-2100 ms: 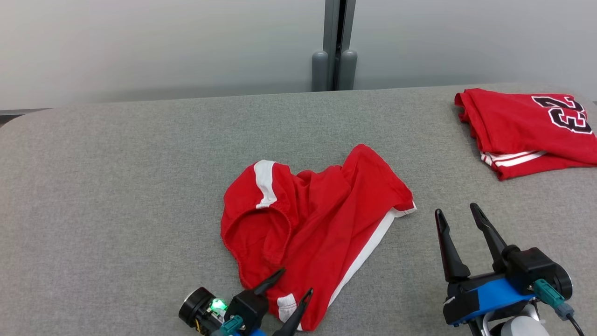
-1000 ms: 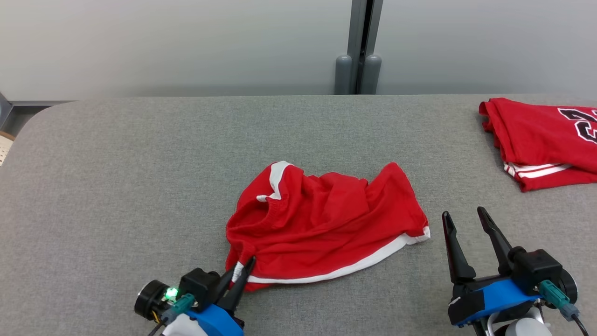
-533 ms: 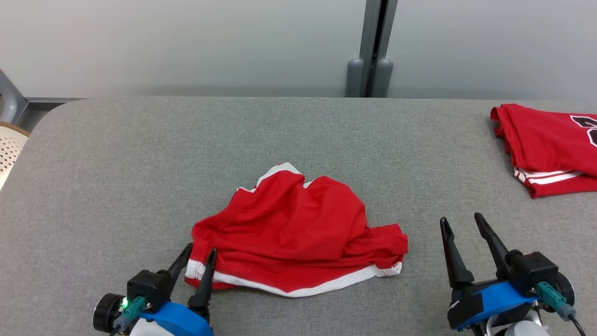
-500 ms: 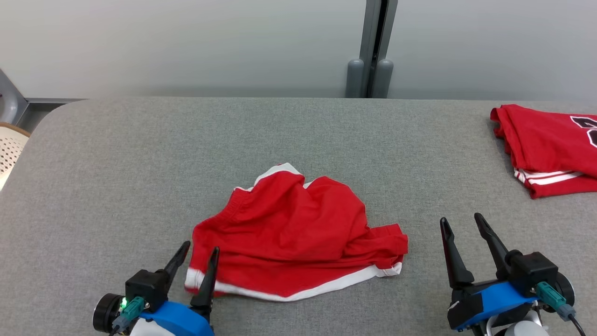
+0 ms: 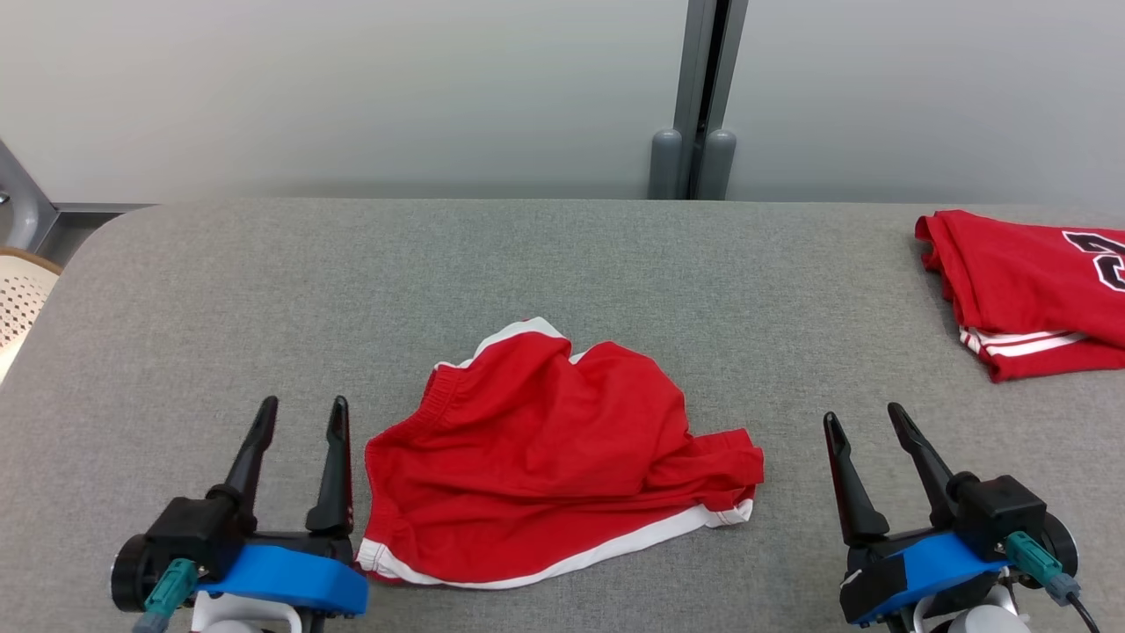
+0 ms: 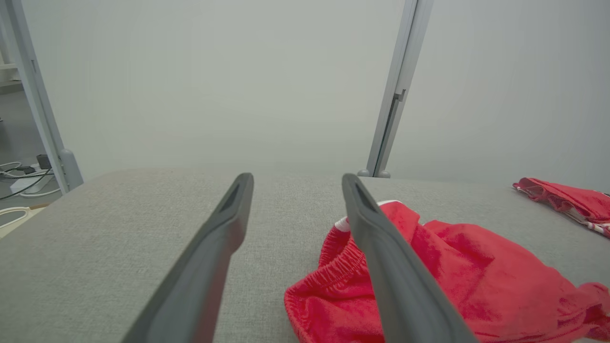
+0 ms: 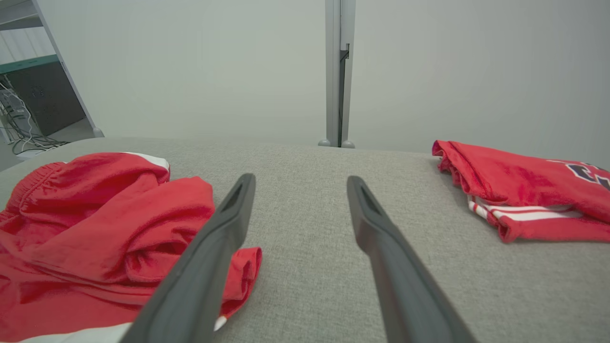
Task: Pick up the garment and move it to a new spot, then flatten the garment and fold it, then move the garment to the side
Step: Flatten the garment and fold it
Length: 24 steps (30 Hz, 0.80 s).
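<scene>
On the counter (image 5: 176, 308) the garment (image 5: 545, 457) lies crumpled between the left pincer (image 5: 303, 404) and right pincer (image 5: 863, 413), both wide open and empty, and a grab into its folds may catch several layers and leave it bunched.

The shorts (image 6: 476, 276) run off the left wrist view's bottom edge — the folded jersey (image 5: 1028, 281) off the head view's right.

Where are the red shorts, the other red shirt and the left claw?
red shorts (image 5: 545, 457), head view, middle of the crumpled cloth
folded red jersey (image 5: 1011, 264), head view, plain red part
left gripper (image 5: 304, 403), head view, between its fingertips
</scene>
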{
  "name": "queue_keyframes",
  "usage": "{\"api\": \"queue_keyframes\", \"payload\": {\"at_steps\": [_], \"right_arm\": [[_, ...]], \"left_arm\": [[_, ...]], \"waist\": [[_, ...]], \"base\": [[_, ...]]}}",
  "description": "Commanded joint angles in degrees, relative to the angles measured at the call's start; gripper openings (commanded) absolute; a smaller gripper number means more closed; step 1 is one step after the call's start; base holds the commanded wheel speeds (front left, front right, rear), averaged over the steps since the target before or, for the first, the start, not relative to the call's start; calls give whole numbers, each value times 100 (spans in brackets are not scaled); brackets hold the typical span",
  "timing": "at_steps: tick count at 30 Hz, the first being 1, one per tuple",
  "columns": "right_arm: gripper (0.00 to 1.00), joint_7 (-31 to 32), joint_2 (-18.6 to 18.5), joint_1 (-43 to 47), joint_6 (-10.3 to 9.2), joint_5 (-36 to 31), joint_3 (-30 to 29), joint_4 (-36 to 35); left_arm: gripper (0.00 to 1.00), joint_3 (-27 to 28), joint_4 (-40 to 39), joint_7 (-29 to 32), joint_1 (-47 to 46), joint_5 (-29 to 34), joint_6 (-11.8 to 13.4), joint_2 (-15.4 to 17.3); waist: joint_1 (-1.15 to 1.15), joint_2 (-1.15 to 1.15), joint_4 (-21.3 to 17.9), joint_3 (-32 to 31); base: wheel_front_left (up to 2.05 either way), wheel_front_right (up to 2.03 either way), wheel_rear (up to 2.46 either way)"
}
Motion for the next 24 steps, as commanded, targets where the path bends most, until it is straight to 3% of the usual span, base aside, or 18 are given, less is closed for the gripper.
{"api": "queue_keyframes", "payload": {"at_steps": [1,11,24], "right_arm": [[100,-19,-38,78,1,38,12,-13],[100,-19,-29,229,1,5,-182,-120],[100,-19,107,676,1,-150,-471,-535]], "left_arm": [[100,150,-70,-23,38,101,-34,-35],[100,1176,-164,-24,300,628,-200,-309],[100,1190,-84,-24,438,1119,-351,-437]], "waist": [[0,0,-15,-11],[0,0,-145,-118],[0,0,-183,-254]], "base": [[0,0,0],[0,0,0],[0,0,0]]}}
